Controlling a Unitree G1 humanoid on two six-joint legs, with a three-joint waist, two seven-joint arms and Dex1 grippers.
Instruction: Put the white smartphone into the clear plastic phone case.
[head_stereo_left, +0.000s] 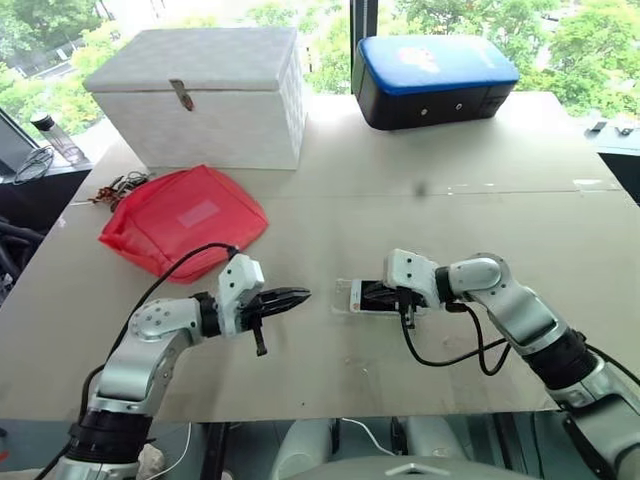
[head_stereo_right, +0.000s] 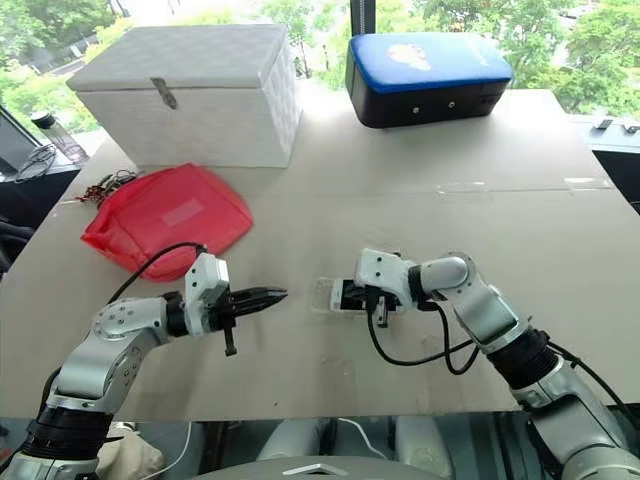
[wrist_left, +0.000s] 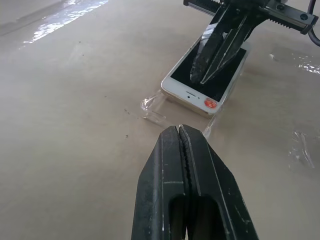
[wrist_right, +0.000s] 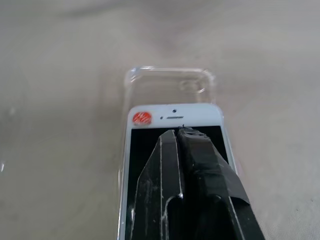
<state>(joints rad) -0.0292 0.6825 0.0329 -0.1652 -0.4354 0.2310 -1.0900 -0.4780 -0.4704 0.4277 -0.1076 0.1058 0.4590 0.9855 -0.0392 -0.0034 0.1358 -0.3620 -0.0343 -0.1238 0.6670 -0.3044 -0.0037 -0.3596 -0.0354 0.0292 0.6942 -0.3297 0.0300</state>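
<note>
Table (head_stereo_left: 520, 215): carries all items.
White box (head_stereo_left: 205, 95), far-left: latched, contents unseen.
Clear plastic phone case (wrist_right: 167, 82), near-centre: holds white smartphone (wrist_right: 175, 117), one end short of case rim.
Right end effector (wrist_right: 180, 132): fingers together, on screen; judgement: push phone along, press flat.
Left end effector (head_stereo_left: 300, 296): together, empty, beside case.

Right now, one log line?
phone: partly in case, end uncovered | right gripper: shut, on screen | left gripper: shut, clear
</note>
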